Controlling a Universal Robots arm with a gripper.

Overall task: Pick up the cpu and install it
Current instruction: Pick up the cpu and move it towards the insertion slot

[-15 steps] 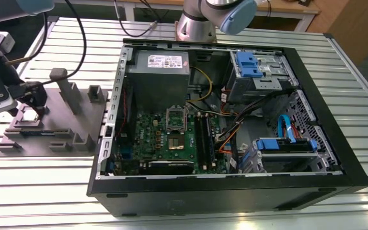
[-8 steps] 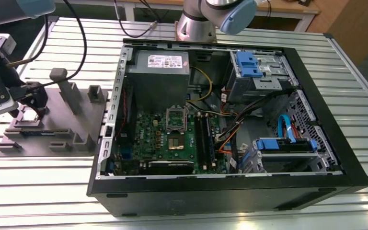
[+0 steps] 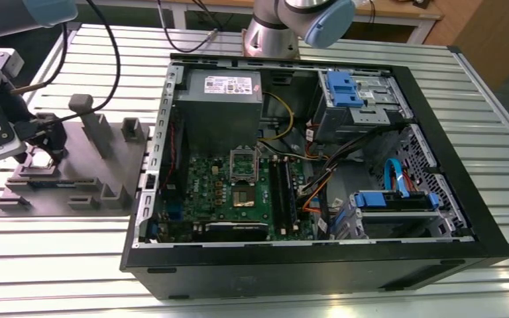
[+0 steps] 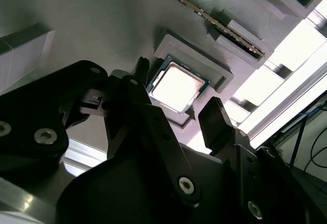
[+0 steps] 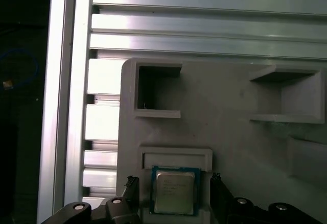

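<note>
The cpu [image 4: 176, 87] [image 5: 174, 192] is a flat square chip with a shiny metal top. It lies flat in a shallow pocket of the grey moulded plate [image 3: 104, 165] at the exterior view's left. My gripper [image 3: 40, 156] [image 4: 179, 85] [image 5: 174, 183] hangs low over that pocket and is open. In both wrist views one black finger [image 4: 142, 68] [image 5: 132, 187] stands on each side of the chip with a small gap to it. Nothing is held.
An open computer case [image 3: 466, 199] lies to the exterior view's right, with a green motherboard [image 3: 215, 189], its socket [image 3: 244, 163] and a grey power supply [image 3: 222, 106]. Upright blocks [image 3: 87, 116] rise from the plate. A thin board strip [image 4: 225, 27] stands on the plate.
</note>
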